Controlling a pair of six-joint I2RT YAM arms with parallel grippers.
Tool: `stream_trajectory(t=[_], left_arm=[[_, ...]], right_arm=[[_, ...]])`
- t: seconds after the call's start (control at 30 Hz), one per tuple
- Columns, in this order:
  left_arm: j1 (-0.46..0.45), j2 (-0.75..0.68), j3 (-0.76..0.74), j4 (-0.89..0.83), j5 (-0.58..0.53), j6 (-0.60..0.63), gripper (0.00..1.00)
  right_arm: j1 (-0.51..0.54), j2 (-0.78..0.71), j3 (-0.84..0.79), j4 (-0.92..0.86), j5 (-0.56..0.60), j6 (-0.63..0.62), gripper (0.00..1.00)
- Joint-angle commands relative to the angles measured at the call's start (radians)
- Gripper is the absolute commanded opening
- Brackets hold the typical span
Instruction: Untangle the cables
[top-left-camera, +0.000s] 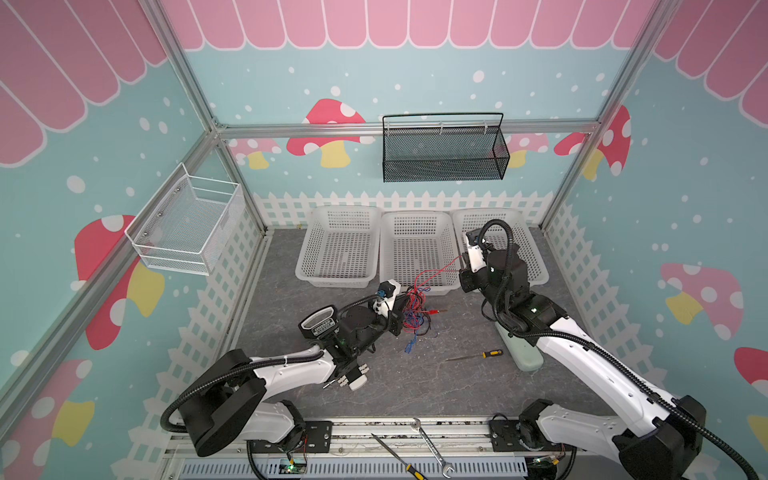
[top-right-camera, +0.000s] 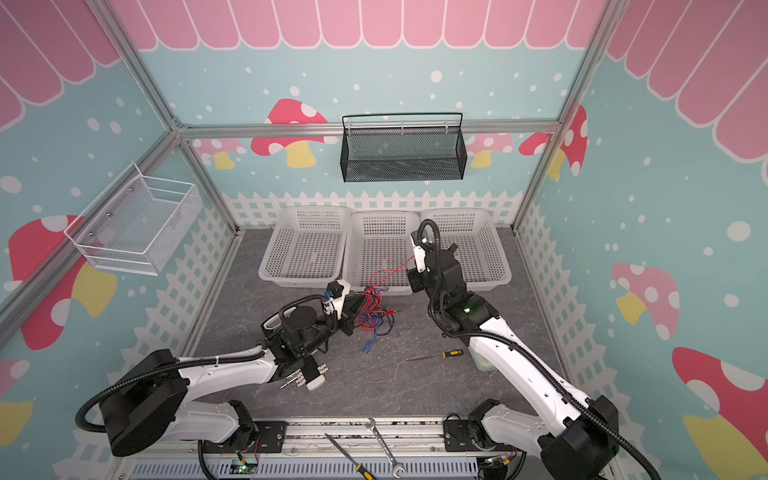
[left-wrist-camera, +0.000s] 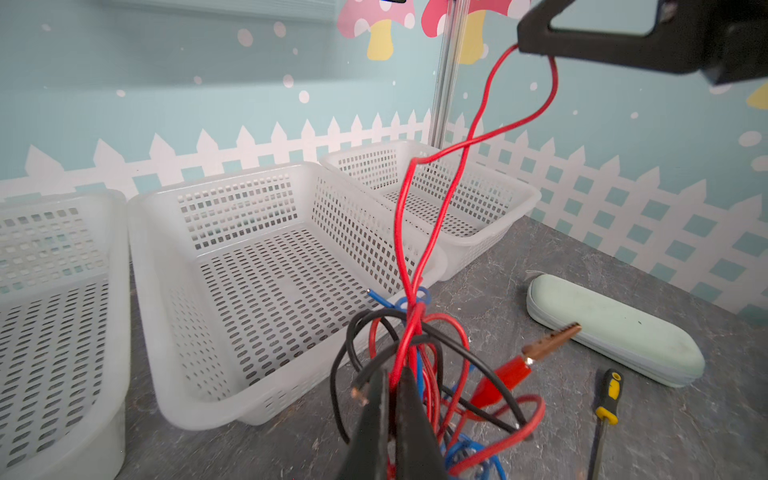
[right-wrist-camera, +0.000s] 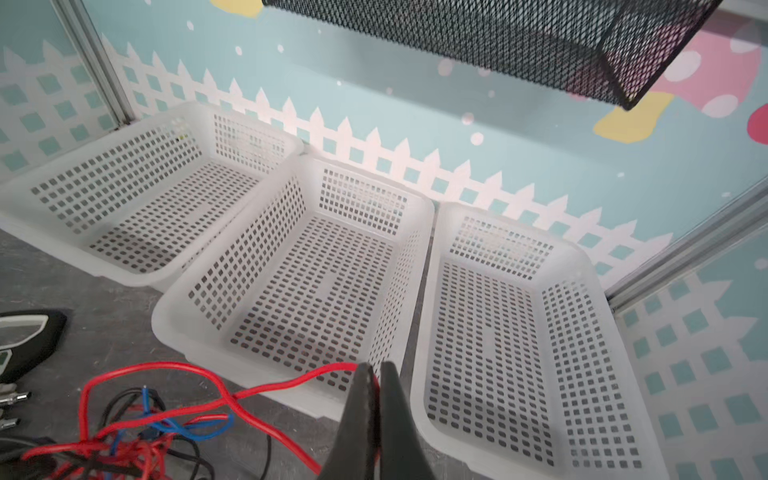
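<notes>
**Left claw and right claw each clenched on the cables**

The left claw sits low over the middle of the grey desk. Its two dark fingers are pressed together on strands inside a tangle of thin red, black and blue cables. The bundle trails onto the desk, just in front of the middle of three white baskets lined along the far wall. The right claw is higher and to the right, by that basket's near rim, pinched shut on a loop of a red cable. Two red strands run from it down and left into the tangle, crossing once. A red clip with a copper-coloured tip sits in the bundle. Nearer and to the right lie a yellow-and-black screwdriver and a pale green case, both apart from the cables.
</notes>
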Motion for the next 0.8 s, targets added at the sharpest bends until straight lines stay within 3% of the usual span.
stream_trajectory(t=[0.0, 0.13, 0.3, 0.37, 0.47, 0.53, 0.77], left_arm=[[0.022, -0.056, -0.055, -0.111, -0.039, 0.005, 0.00], [0.022, -0.091, -0.045, -0.146, 0.024, 0.001, 0.00], [0.022, -0.089, -0.008, -0.179, 0.037, -0.016, 0.00], [0.022, -0.089, -0.002, -0.182, 0.022, -0.024, 0.00], [0.022, -0.092, 0.008, -0.200, 0.000, -0.038, 0.00], [0.023, -0.091, 0.013, -0.200, 0.001, -0.046, 0.00], [0.023, -0.084, 0.018, -0.157, 0.033, -0.074, 0.00]], right_arm=[[-0.037, -0.026, -0.040, 0.036, 0.002, -0.005, 0.00], [-0.037, -0.024, -0.119, 0.080, -0.314, -0.029, 0.03], [-0.037, 0.000, -0.146, 0.089, -0.491, -0.016, 0.13], [-0.036, -0.010, -0.154, 0.095, -0.527, -0.016, 0.25], [-0.035, -0.027, -0.164, 0.093, -0.561, -0.012, 0.53], [-0.034, -0.037, -0.169, 0.085, -0.579, -0.009, 0.65], [-0.007, -0.002, -0.250, 0.165, -0.665, 0.044, 0.59]])
